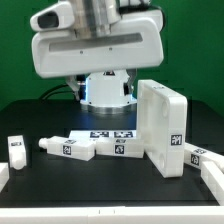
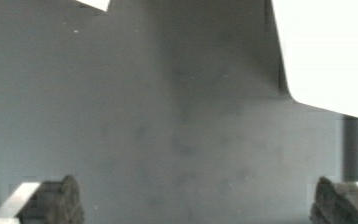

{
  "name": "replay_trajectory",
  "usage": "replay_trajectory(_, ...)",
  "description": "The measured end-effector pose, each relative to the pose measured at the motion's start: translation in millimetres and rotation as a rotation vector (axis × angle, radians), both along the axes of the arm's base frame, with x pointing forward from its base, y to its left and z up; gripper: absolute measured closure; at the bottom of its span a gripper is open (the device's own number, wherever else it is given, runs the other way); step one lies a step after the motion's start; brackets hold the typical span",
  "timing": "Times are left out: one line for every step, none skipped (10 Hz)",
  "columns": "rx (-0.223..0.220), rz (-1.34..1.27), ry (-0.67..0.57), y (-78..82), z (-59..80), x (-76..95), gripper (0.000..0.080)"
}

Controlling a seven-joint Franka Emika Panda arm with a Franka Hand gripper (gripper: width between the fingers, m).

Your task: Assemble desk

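at lower left of the exterior view a short leg (image 1: 15, 150) sits loose, another leg (image 1: 65, 147) right of it; right of centre the tabletop panel (image 1: 163, 128) stands on edge, seemingly parts awaiting pickup. the gripper (image 2: 197, 205) is spread wide and empty, ready to grasp.

No readable text; square coded tags (image 1: 176, 140) on tabletop panel (image 1: 155, 112), legs (image 1: 72, 147).

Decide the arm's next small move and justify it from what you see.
Probably move over toward the tabletop panel, which stands on its edge. The gripper is open with only bare table between its fingers, so nothing is held yet.
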State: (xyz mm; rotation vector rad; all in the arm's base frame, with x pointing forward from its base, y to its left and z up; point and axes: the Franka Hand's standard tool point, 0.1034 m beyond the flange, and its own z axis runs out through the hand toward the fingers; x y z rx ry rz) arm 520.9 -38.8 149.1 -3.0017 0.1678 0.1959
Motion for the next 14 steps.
replay_trajectory(0.0,0.001,0.007,0.2,-3.7,-0.4,0.0151)
replay_trajectory(0.0,0.001,0.005,0.4,-2.9,0.0,0.0151)
replay_trajectory(-0.004,0.008,-0.008,4.8,-2.3,0.2,0.0151)
replay_trajectory(-0.005,0.036,-0.036,17.7,-0.2,-2.8,0.0151)
replay_trajectory(0.002,0.069,-0.051,25.0,2.9,-9.0,0.0151)
replay_trajectory(0.005,0.099,-0.077,28.7,7.0,-9.1,0.0151)
replay_trajectory(-0.007,0.168,-0.149,31.5,9.2,-2.9,0.0151)
replay_trajectory(-0.013,0.179,-0.157,33.3,7.7,-3.9,0.0151)
replay_trajectory(-0.013,0.177,-0.156,32.3,7.2,-3.9,0.0151)
replay_trajectory(-0.013,0.177,-0.156,32.3,7.1,-3.9,0.0151)
replay_trajectory(-0.012,0.138,-0.144,33.0,6.7,-4.1,0.0151)
replay_trajectory(-0.003,0.079,-0.102,36.1,7.4,-1.2,0.0151)
replay_trajectory(-0.001,0.044,-0.091,40.8,8.1,8.7,0.0151)
replay_trajectory(0.012,-0.111,-0.068,43.5,4.3,16.0,0.0151)
